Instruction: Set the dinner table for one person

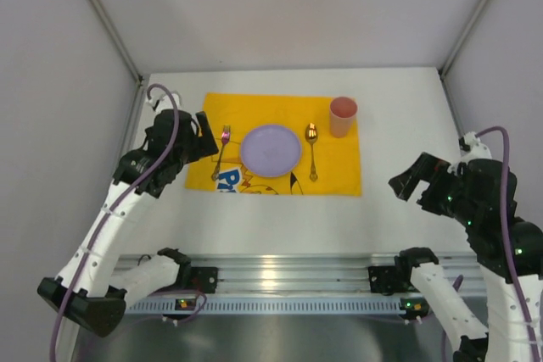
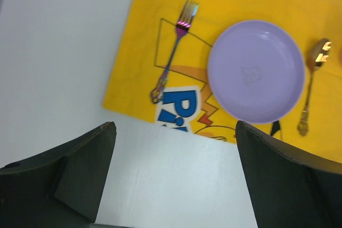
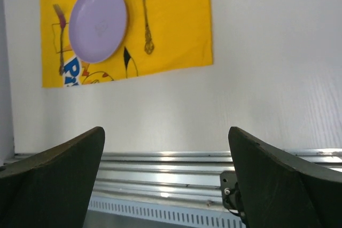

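The white surface (image 1: 280, 222) fills the floor of the grey-walled enclosure, far bigger than everything on it, with a ribbed aluminium rail (image 1: 280, 273) along its near edge, where the two arms are bolted. The left pincer (image 2: 173, 132) hangs at the left edge of the yellow cloth (image 1: 339, 167), its fingers spread wide with nothing between them; its wrist camera looks down past the cloth's near left corner. The right pincer (image 3: 165, 132) is held above bare surface well to the right of the cloth, likewise spread wide and gripping nothing. The cloth, a rectangle with a cartoon print in blue, red and black, lies flat on the far half of the surface, roughly centred between left and right. A round lilac plate (image 1: 271, 150) sits on the middle of the cloth. A pink cup (image 1: 343, 116) stands upright at the cloth's far right corner. A gold spoon (image 1: 312, 152) lies just right of the plate, bowl pointing away from the arms. An iridescent fork (image 1: 222, 152) lies just left of the plate, tines pointing away, slightly slanted.
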Robot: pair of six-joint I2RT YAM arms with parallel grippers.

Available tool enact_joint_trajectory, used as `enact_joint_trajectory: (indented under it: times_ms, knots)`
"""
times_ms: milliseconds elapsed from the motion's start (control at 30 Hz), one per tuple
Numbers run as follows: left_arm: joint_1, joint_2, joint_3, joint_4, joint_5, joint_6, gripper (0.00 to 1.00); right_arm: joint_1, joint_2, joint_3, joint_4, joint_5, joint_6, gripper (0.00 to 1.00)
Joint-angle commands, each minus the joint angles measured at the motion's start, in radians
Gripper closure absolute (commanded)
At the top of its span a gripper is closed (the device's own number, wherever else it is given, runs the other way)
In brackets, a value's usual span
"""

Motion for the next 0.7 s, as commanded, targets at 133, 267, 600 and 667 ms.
enact_joint_trajectory:
  times_ms: [133, 267, 600, 667]
  knots:
    - [0.001, -0.221, -0.191, 0.019, -0.318, 0.099, 0.01, 0.019, -0.220, -0.101, -0.027, 0.333, 0.150, 0.00]
    - [0.001, -0.267, -0.250, 0.008, -0.272, 0.054, 0.01, 0.017, -0.293, -0.181, 0.067, 0.190, 0.123, 0.00]
    - [0.001, -0.404, -0.438, 0.287, -0.344, 0.071, 0.01, 0.017, -0.367, -0.269, 0.133, 0.081, 0.114, 0.00]
    - [0.001, -0.469, -0.555, 0.396, -0.376, 0.161, 0.01, 0.017, -0.363, -0.287, 0.144, 0.068, 0.115, 0.00]
